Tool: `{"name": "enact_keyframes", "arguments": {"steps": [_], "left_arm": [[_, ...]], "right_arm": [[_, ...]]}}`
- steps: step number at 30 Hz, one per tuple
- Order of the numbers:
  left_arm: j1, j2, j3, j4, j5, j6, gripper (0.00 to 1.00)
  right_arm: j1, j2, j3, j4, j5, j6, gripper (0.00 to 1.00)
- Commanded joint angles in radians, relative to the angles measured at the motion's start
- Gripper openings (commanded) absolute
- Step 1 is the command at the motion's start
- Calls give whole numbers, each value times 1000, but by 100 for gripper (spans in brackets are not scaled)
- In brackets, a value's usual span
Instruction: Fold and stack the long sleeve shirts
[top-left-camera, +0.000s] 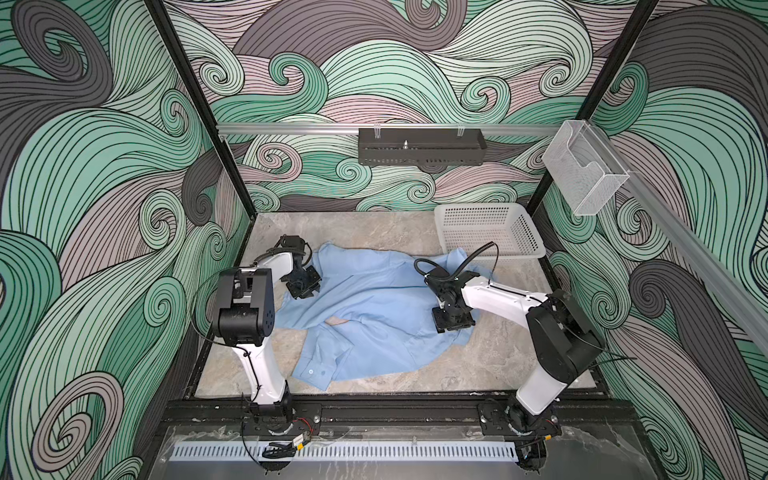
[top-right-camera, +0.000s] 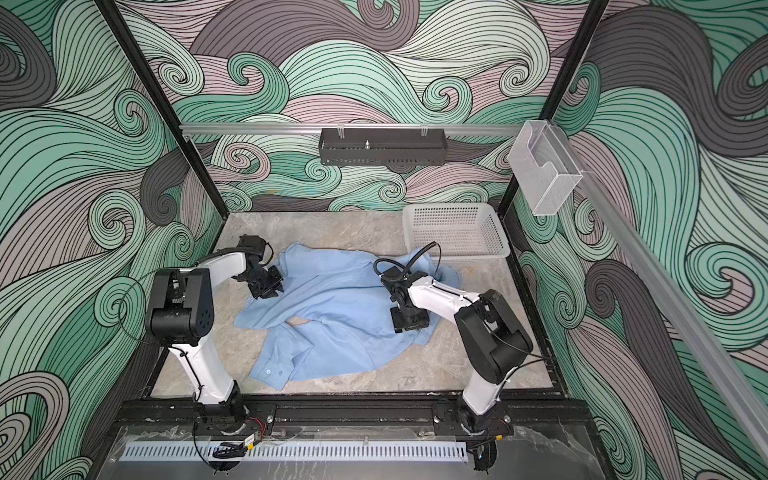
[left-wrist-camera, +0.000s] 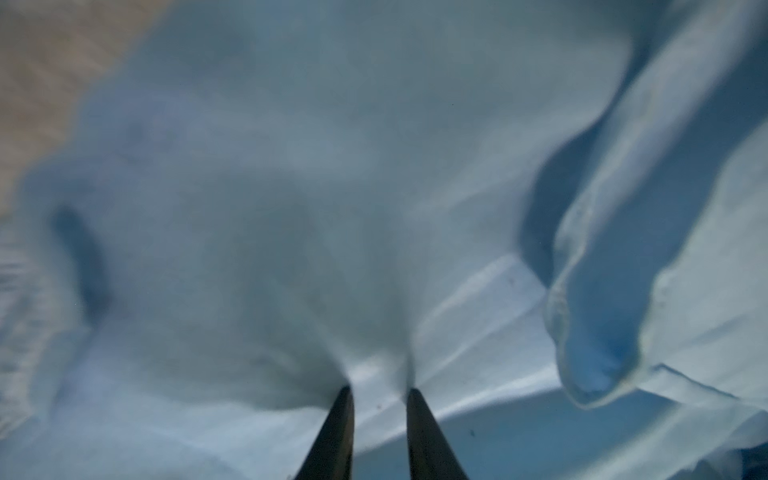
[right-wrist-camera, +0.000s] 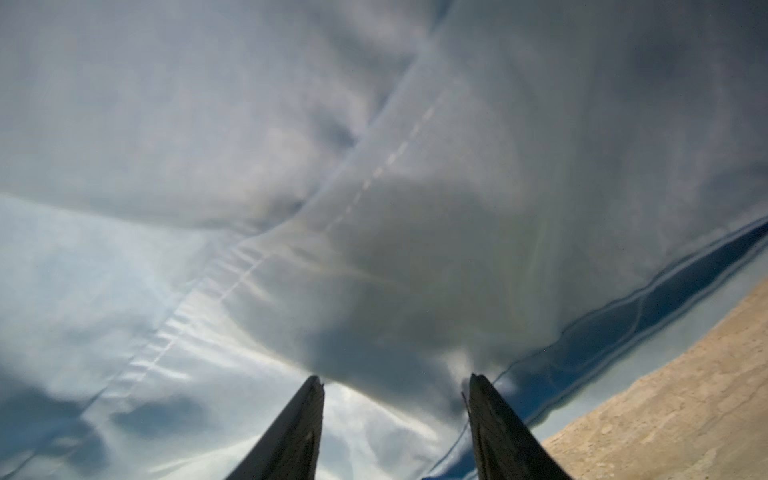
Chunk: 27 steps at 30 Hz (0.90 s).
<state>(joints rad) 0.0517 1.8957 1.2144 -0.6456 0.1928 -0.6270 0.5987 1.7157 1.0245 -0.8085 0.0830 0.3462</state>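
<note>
Shirt, light blue and crumpled, lies spread over the middle of the table, seen in both top views. Its buttoned cuff lies nearest the arm bases, and another part reaches up to the near corner of the white basket; whether cloth and basket touch I cannot tell

The left gripper is down at the shirt's far left edge. In the left wrist view its jaws stand a narrow gap apart, tips pressed into the cloth, with a small ridge of fabric rising between them; whether that ridge is really pinched I cannot tell

The right gripper sits on the shirt's right side. In the right wrist view its jaws stand wide apart, holding nothing, both tips on the fabric. The shirt's edge runs just beside one finger, with bare table beyond it

Bare table lies in front of the shirt, at the near right, and in a strip behind it. The basket fills the far right corner, near the right arm's cable. A black tray and a clear holder hang on the walls, well apart from the cloth
</note>
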Motion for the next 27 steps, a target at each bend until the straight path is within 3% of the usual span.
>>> {"name": "enact_keyframes", "arguments": {"steps": [1, 5, 11, 17, 22, 27], "left_arm": [[86, 25, -15, -47, -46, -35, 26], [148, 16, -2, -54, -37, -26, 27], [147, -13, -16, -60, 20, -17, 28], [136, -167, -97, -101, 57, 28, 30], [171, -294, -117, -184, 8, 83, 36], [184, -283, -80, -156, 88, 95, 37]], "right_arm": [[-12, 2, -19, -42, 48, -79, 58], [-28, 0, -47, -46, 82, -96, 58], [-57, -13, -12, -42, 86, -129, 58], [-78, 34, 112, -25, 90, -190, 58], [-124, 102, 196, 6, 120, -263, 57], [-87, 37, 210, 63, -28, -244, 56]]}}
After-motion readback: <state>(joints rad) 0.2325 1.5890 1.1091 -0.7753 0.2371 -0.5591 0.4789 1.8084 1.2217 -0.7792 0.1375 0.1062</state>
